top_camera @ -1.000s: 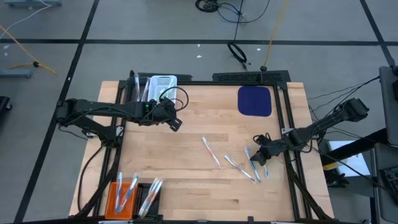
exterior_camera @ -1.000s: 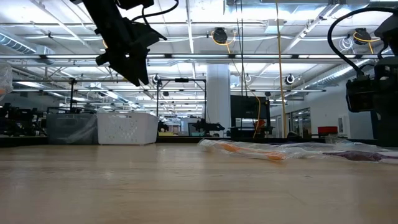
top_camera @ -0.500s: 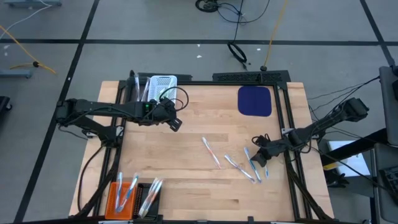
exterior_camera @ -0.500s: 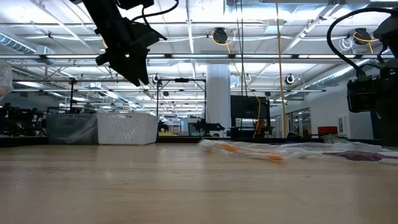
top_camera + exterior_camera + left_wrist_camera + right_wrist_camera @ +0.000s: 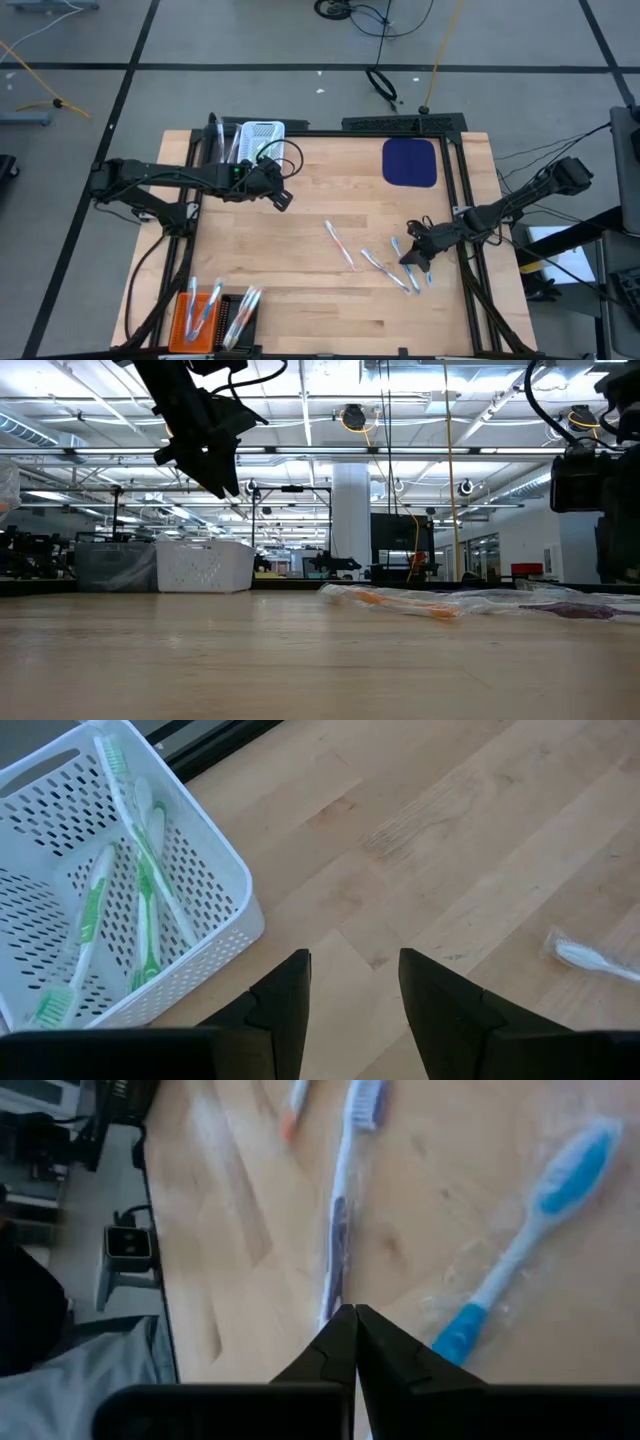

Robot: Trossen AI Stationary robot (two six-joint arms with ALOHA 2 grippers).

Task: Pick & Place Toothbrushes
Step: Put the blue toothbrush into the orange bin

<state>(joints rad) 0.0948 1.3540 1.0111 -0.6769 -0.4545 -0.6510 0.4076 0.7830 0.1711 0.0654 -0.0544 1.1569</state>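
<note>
Right claw closes over the loose toothbrushes

From above, the right claw (image 5: pixel 413 258) sits low among the loose toothbrushes (image 5: pixel 378 262) on the right of the tabletop (image 5: pixel 330 310); the left claw (image 5: pixel 281 197) waits near the white basket (image 5: pixel 262 133) at the far left. From table height, the left claw hangs high. The left wrist shows its fingers apart and empty, with green brushes (image 5: pixel 145 890) in the basket. The right wrist shows its fingers (image 5: pixel 345 1342) pinched together over a wrapped brush (image 5: pixel 338 1230), a blue one (image 5: pixel 525 1245) beside it. I think it is moving above the brushes; they still lie on the table. Next it should open and go down to a brush, then close on it.
</note>
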